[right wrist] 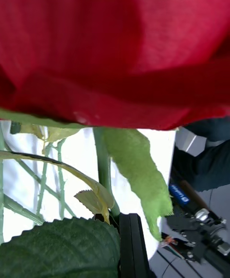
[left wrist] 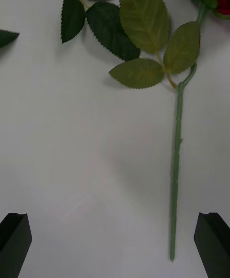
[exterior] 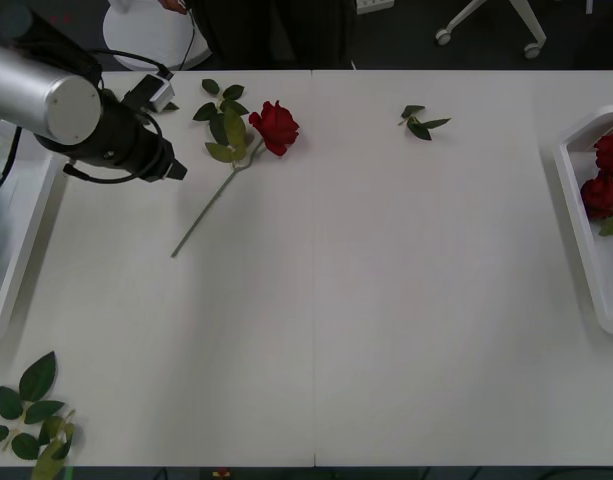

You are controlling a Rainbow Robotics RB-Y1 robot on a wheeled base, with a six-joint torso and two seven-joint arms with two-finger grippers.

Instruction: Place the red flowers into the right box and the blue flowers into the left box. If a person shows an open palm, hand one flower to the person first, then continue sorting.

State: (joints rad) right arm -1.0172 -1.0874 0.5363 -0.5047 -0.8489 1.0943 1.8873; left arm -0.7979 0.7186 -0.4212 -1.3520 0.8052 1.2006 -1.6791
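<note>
While light and floppy at the head, red rose [exterior: 275, 126] best pinched mid-stem [left wrist: 177, 163] by wide-open left gripper [left wrist: 113, 239], far left

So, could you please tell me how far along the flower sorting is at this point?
Done: red roses already lie in the right box. In hand: the left pincer, open, hovers above the stem of a red rose on the table; another rose head sits right against the right wrist camera. Left: that table rose has yet to be moved.
</note>
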